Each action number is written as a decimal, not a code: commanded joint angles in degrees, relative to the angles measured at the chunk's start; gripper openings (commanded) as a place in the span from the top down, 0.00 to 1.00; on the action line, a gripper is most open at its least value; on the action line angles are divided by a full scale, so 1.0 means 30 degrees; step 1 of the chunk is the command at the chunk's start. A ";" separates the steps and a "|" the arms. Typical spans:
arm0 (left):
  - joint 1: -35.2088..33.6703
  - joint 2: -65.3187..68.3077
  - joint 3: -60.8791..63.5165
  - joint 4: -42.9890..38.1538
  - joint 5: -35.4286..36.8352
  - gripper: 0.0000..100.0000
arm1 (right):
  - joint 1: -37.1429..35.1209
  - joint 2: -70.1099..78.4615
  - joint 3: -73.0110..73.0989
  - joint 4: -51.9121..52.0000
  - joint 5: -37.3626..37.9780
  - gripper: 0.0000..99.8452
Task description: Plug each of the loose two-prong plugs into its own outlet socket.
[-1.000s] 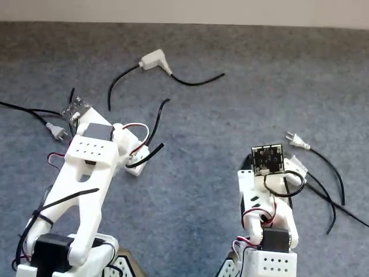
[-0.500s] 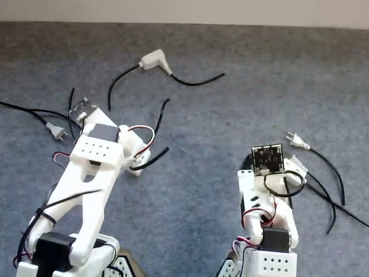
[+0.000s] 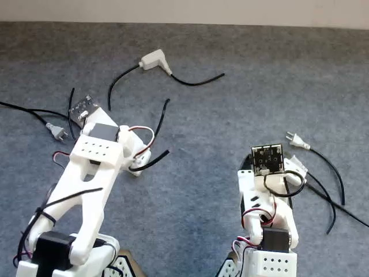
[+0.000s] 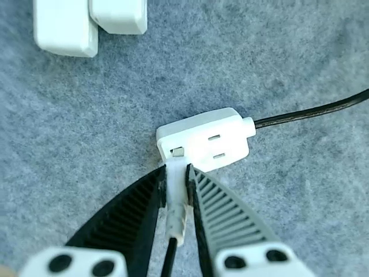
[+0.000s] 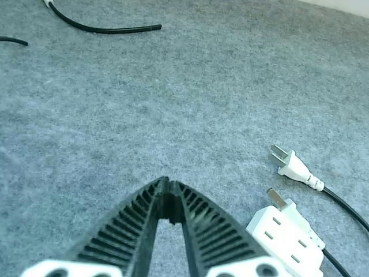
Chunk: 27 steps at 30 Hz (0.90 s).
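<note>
The left tool (image 4: 176, 173) is clenched on a white plug (image 4: 176, 205). The front of this plug touches the side of a white outlet socket (image 4: 207, 141) lying on the grey carpet (image 4: 300, 52); whether the prongs are inside, I cannot tell.

The right tool (image 5: 169, 193) is clenched on nothing, low over the carpet. Near it lies a loose plug (image 5: 293, 164), with a second socket (image 5: 285, 231) just beside it.

From above, a third socket (image 3: 154, 59) lies well apart from both arms, and a small plug (image 3: 56, 131) lies near the left arm (image 3: 95, 161).
</note>
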 commanded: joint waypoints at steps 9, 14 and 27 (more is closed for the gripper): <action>-0.0454 0.8659 -0.6198 0.3077 -0.0264 0.99 | -0.0161 -0.0190 0.2652 0.0132 -0.0147 0.99; -0.0513 1.1473 -0.7985 0.3897 -0.0293 0.99 | -0.0161 -0.0190 0.2652 0.0132 -0.0147 0.99; 0.0132 1.4110 -0.9304 0.4015 -0.5509 0.99 | -0.0161 -0.0190 0.2652 0.0132 -0.0147 0.99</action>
